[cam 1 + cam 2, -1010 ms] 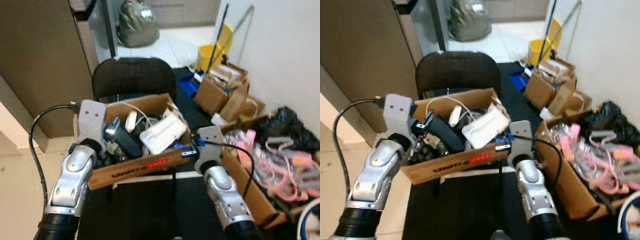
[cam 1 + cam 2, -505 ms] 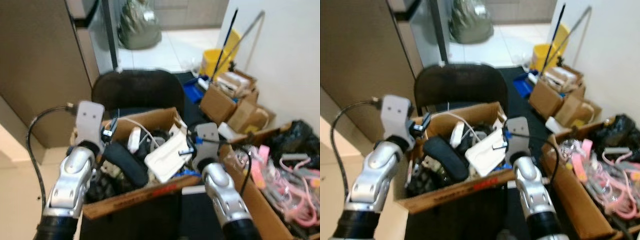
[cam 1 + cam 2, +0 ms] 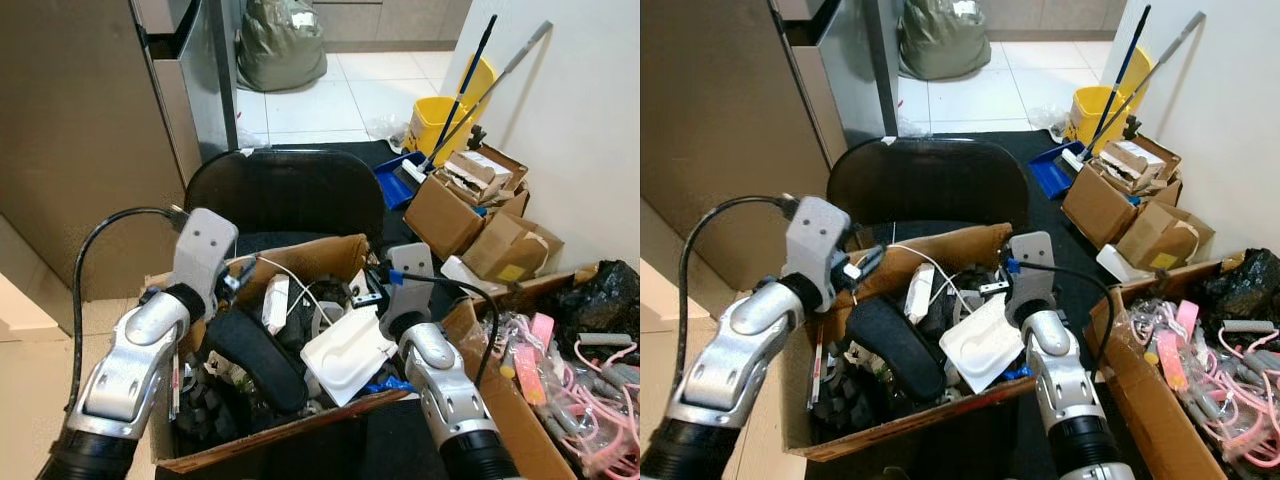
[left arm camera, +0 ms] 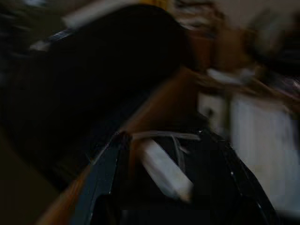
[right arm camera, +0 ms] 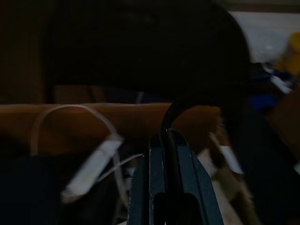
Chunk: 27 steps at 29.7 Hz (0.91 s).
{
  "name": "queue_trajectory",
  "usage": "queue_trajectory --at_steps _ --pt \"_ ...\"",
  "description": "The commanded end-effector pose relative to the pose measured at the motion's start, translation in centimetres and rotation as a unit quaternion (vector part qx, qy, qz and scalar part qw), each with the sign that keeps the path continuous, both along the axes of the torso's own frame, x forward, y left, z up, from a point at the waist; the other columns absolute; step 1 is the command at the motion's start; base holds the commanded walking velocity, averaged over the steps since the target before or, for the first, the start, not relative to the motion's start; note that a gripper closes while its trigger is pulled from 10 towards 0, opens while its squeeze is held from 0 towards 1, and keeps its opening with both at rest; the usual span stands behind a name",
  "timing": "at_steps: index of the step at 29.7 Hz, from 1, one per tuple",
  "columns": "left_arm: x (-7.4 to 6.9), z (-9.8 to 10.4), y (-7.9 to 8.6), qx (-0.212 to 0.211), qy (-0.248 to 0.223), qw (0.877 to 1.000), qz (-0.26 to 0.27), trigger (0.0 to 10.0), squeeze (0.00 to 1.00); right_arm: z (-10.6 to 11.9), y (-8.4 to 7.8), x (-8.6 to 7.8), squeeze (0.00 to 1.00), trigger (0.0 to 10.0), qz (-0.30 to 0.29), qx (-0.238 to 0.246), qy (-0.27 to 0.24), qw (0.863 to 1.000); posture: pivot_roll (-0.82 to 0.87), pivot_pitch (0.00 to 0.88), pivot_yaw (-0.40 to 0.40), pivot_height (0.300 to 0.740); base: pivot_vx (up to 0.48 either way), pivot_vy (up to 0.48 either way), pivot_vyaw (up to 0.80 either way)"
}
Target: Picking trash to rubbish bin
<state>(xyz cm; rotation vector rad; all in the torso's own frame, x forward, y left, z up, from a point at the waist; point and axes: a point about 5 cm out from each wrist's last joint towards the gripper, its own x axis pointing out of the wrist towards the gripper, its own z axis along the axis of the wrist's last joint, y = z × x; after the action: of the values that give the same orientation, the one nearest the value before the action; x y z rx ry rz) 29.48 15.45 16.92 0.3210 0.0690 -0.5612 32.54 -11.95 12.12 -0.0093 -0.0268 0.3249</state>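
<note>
I'm looking down into an open brown cardboard box [image 3: 300,262] heaped with rubbish, sitting on the seat of a black round-backed chair [image 3: 285,190]. Both of my arms reach in over the box to its far wall, so everything I might pick lies below the pincers and back toward me.

The biggest loose piece is a white moulded plastic tray [image 3: 347,354], lying tilted in the right half of the box with its long axis running from the near left up toward the far right corner. It sits beneath and just nearer to me than my right gripper [image 3: 992,289], so I judge the right arm to be the nearer one for it. In the right wrist view the two black fingers [image 5: 161,187] are closed on a thin black cable that runs out from between them, aimed across the box toward its far cardboard wall.

Left of the tray lies a long black padded object [image 3: 255,360], angled from far left to near right, close under my left arm. Between them a white plug with a thin white cable [image 3: 276,302] stands nearly upright against the junk. My left gripper [image 3: 236,281] hovers at the far left wall; its wrist view is blurred but shows the fingers [image 4: 101,180] spread apart, holding nothing.
</note>
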Motion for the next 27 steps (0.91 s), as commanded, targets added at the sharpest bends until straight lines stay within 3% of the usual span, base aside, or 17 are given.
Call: queue_trajectory --at_steps 1,5,6,7,15,16,18,19,21,22,23,25,27 --pt "-0.8 -0.5 -0.3 0.013 0.026 0.999 -0.034 10.0 0.0 -0.7 0.3 -0.2 0.0 10.0 0.024 -0.001 0.021 0.999 0.03 0.135 0.009 0.74 0.0 0.0 0.0" --pt "-2.5 -0.9 -0.1 0.028 0.093 0.989 -0.114 10.0 0.0 -1.5 1.7 -0.4 0.0 10.0 0.11 -0.047 0.051 0.992 0.03 0.136 0.011 0.74 0.0 0.0 0.0" --pt "-2.5 -0.9 -0.1 0.028 0.093 0.989 -0.114 10.0 0.0 -1.5 1.7 -0.4 0.0 10.0 0.11 -0.047 0.051 0.992 0.03 0.136 0.011 0.74 0.0 0.0 0.0" --pt "-3.4 -1.2 0.0 0.039 0.127 0.98 -0.145 10.0 0.0 -2.1 2.6 -0.5 0.0 10.0 0.156 -0.076 0.069 0.982 0.03 0.139 0.012 0.74 0.0 0.0 0.0" --pt "-3.7 -1.5 0.2 0.052 0.152 0.976 -0.147 10.0 0.0 -2.5 3.8 -0.5 0.0 10.0 0.199 -0.088 0.089 0.972 0.04 0.145 0.011 0.74 0.0 0.0 0.0" --pt "-3.7 -1.4 0.2 0.056 0.156 0.975 -0.148 10.0 0.0 -2.5 3.9 -0.4 0.64 10.0 0.201 -0.072 0.098 0.972 0.04 0.145 0.011 0.74 0.0 0.0 0.0" --pt "-3.7 -1.4 0.2 0.056 0.156 0.975 -0.148 10.0 0.0 -2.5 3.9 -0.4 0.64 10.0 0.201 -0.072 0.098 0.972 0.04 0.145 0.011 0.74 0.0 0.0 0.0" --pt "-3.7 -1.5 0.2 0.057 0.158 0.975 -0.146 10.0 0.0 -2.5 3.8 -0.4 1.0 10.0 0.197 -0.065 0.102 0.973 0.04 0.146 0.011 0.74 0.0 0.0 0.0" --pt "-3.8 -1.5 0.3 0.059 0.16 0.975 -0.145 10.0 0.0 -2.4 3.6 -0.2 1.0 10.0 0.185 -0.079 0.095 0.975 0.04 0.146 0.013 0.74 0.0 0.0 0.0" --pt "-3.7 -1.5 0.3 0.063 0.159 0.975 -0.139 10.0 0.0 -2.4 3.1 0.0 0.65 10.0 0.164 -0.091 0.088 0.978 0.04 0.146 0.013 0.74 0.0 0.0 0.0" --pt "-3.4 -1.5 0.5 0.068 0.153 0.978 -0.127 10.0 0.0 -2.2 2.5 0.4 0.0 10.0 0.133 -0.095 0.075 0.984 0.04 0.146 0.013 0.74 0.0 0.0 0.0" --pt "-3.2 -1.5 0.5 0.072 0.148 0.979 -0.118 10.0 0.0 -2.0 2.0 0.6 0.0 10.0 0.114 -0.096 0.066 0.987 0.04 0.146 0.013 0.74 0.0 0.0 0.0" --pt "-1.1 -1.0 1.3 0.066 0.095 0.993 -0.021 10.0 0.0 -1.3 0.0 1.4 0.0 10.0 0.016 -0.056 0.056 0.997 0.04 0.149 0.013 0.74 0.0 0.0 0.0"
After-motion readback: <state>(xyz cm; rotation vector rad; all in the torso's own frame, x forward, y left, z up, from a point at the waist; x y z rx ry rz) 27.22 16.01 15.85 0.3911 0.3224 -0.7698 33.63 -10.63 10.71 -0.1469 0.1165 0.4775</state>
